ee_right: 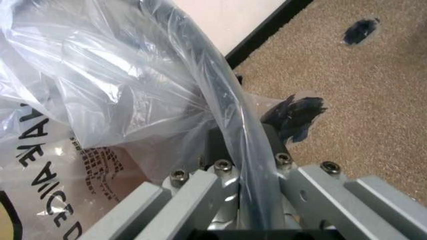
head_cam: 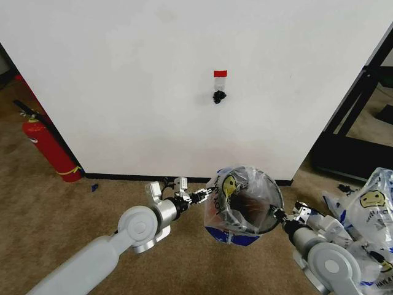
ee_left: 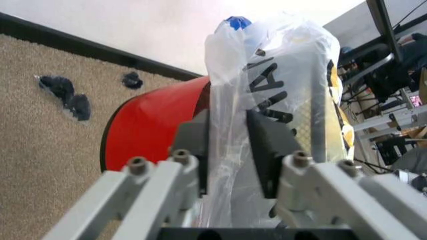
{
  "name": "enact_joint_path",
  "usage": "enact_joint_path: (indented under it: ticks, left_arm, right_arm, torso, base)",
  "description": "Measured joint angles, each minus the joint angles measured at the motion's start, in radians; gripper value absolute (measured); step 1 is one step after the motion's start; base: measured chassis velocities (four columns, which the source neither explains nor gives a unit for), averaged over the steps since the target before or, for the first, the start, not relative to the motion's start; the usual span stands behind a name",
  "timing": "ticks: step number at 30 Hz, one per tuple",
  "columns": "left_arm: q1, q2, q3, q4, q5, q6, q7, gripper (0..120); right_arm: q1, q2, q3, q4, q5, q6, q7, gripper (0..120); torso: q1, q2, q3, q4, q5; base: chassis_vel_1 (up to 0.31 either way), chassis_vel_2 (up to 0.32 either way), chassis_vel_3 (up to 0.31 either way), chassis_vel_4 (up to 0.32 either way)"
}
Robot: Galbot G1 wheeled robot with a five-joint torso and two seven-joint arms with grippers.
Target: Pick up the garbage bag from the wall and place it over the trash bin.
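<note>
The garbage bag (head_cam: 236, 206) is draping over the trash bin (head_cam: 256, 215) below the wall (head_cam: 153, 80). The left gripper (head_cam: 204, 195) is closing on one edge and the right gripper (head_cam: 281, 216) is pinching the opposite edge, its fingers clamped on plastic, stretching its mouth around the rim.

**Both arms reaching in, right end effector clamped, left closing**

The left arm runs from the lower left of the head frame up toward the centre, its round grey joint just left of middle. The left end effector (head_cam: 206, 195) has its dark fingers (ee_left: 261, 145) apart on either side of thin clear plastic. The right arm enters from the lower right corner. The right end effector (head_cam: 277, 215) is closed on plastic film and a dark rim, its fingers (ee_right: 217, 145) close together.
</note>
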Motion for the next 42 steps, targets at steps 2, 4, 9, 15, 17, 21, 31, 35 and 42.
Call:
enact_joint_path:
  ticks: [2,4,9,15,17,21,31,35,42]
  left_arm:
    - [0.001,0.000,0.000,0.000,0.003,-0.001,0.001,17]
    - [0.004,0.000,0.001,-0.001,0.009,-0.003,0.003,8]
    - [0.005,-0.001,0.001,-0.002,0.020,-0.009,0.004,0]
    - [0.001,-0.014,0.015,0.022,0.055,-0.016,0.004,0]
    - [-0.001,-0.019,0.020,0.034,0.062,-0.018,0.004,0]
    - [-0.005,-0.029,0.028,0.059,0.076,-0.019,0.006,0]
    - [-0.009,-0.052,0.063,0.114,0.128,-0.024,0.017,0]
    - [-0.002,-0.040,0.065,0.092,0.171,-0.024,0.017,1]
    - [-0.002,0.018,0.066,0.022,0.236,-0.014,-0.023,25]
  right_arm:
    - [0.000,0.000,0.000,0.001,0.000,0.000,0.000,0]
    - [0.000,-0.001,0.000,0.002,0.000,0.000,0.001,0]
    - [0.000,0.000,-0.001,0.007,0.001,0.000,0.003,0]
    - [-0.003,0.006,-0.005,0.016,0.012,-0.001,0.009,0]
    - [-0.004,0.008,-0.006,0.018,0.014,-0.001,0.010,0]
    - [-0.007,0.009,-0.006,0.023,0.015,-0.002,0.011,0]
    - [-0.008,0.009,-0.003,0.026,0.018,-0.002,0.014,0]
    - [-0.005,0.013,-0.006,0.019,0.016,-0.002,0.015,0]
    - [0.011,0.014,-0.007,-0.019,-0.002,0.002,0.013,0]
  torso:
    - [0.000,0.000,0.000,0.0000,0.0000]
    - [0.000,0.000,0.000,0.0000,0.0000]
    - [0.000,0.000,0.000,0.0000,0.0000]
    - [0.000,0.000,0.000,0.0001,-0.0001]
    - [0.000,0.000,0.000,0.0000,0.0000]
    - [0.000,0.000,0.000,0.0000,-0.0001]
    - [0.000,0.000,0.000,0.0000,0.0000]
    - [0.000,0.000,0.000,0.0000,-0.0002]
    - [0.000,0.000,0.000,0.0001,-0.0001]
  base:
    - [0.000,0.000,0.000,0.000]
    - [0.000,0.000,0.000,0.000]
    - [0.000,0.000,0.000,0.000]
    - [0.000,0.000,0.000,0.000]
    - [0.000,0.000,0.000,0.000]
    - [0.000,0.000,0.000,0.000]
    - [0.000,0.000,0.000,0.000]
    - [0.000,0.000,0.000,0.000]
    - [0.000,0.000,0.000,0.000]
